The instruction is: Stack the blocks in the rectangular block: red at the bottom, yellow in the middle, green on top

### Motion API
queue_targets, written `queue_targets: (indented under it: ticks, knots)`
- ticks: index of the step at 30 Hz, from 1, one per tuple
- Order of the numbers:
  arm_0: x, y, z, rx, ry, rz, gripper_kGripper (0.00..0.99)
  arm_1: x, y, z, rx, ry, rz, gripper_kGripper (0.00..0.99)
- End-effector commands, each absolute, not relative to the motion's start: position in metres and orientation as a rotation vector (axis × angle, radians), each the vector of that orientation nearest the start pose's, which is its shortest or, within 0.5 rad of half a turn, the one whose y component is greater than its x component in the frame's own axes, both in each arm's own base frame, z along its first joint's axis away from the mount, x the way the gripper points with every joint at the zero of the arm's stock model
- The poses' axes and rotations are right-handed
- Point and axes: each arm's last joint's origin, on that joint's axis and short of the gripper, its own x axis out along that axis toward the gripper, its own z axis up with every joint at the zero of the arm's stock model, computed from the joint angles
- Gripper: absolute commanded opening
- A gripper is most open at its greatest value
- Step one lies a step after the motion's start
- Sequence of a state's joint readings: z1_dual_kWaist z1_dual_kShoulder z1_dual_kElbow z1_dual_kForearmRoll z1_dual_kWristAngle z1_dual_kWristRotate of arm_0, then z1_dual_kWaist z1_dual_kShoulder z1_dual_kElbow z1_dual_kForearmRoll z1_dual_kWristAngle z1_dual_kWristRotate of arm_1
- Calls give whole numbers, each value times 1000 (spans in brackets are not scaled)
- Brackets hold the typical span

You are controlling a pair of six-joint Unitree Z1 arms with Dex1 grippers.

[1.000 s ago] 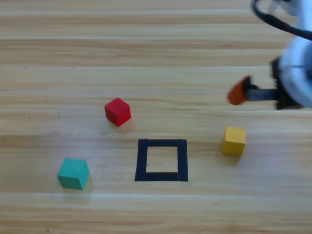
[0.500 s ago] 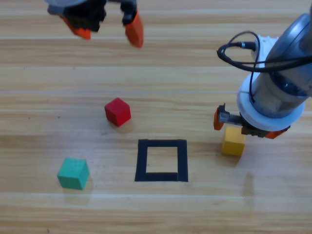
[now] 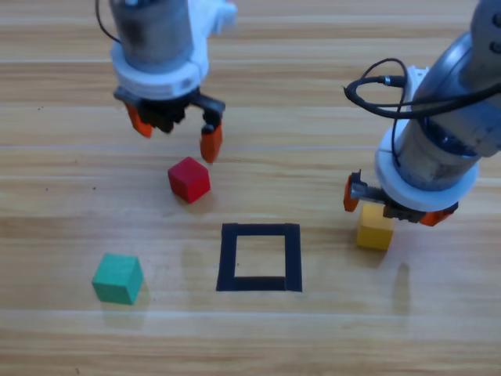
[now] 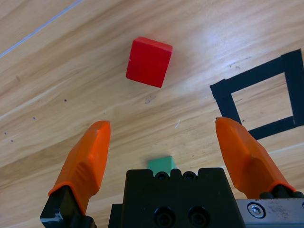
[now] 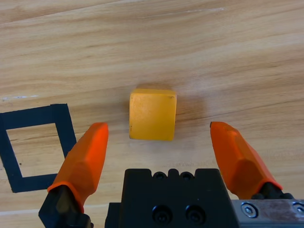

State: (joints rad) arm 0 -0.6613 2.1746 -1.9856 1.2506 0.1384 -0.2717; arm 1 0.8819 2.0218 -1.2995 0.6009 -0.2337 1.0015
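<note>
My left pincer [image 3: 174,133], spread, hangs upper left above red [image 3: 189,178]. My right pincer [image 3: 394,205], spread, straddles yellow [image 3: 375,228]; both closing in on the square [image 3: 259,257] at centre could collide.

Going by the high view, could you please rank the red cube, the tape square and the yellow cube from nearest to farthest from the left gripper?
From the left gripper:
1. Red cube, just below its open jaws.
2. Tape square, lower and toward the middle.
3. Yellow cube, far right, under the right gripper.

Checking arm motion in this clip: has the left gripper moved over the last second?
Yes. The left gripper has come in from the top edge and moved down toward the red cube, now just above it, jaws open.
</note>
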Motion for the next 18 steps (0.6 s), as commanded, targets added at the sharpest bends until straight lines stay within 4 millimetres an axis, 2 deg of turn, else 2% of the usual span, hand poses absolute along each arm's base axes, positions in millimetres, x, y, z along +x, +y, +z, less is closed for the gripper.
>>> queue_targets:
  ticks: [1, 7, 10, 11, 13, 16, 18]
  knots:
    - [369, -270, 247, 393, 1451, -248, 945, 273, 287, 160, 131, 1324, -141, 920]
    - [381, -274, 230, 410, 1459, -258, 945, 281, 287, 144, 124, 1361, -154, 811]
    - [388, -272, 220, 406, 1460, -258, 945, 281, 286, 143, 118, 1363, -153, 807]
    - [390, -271, 217, 406, 1462, -256, 945, 281, 286, 144, 115, 1362, -149, 752]
    - [395, -270, 210, 405, 1466, -253, 945, 282, 286, 145, 107, 1362, -130, 560]
    - [402, -265, 205, 397, 1461, -248, 945, 281, 286, 151, 94, 1354, -100, 164]
    - [407, -260, 205, 387, 1455, -242, 945, 280, 285, 155, 86, 1345, -78, 0]
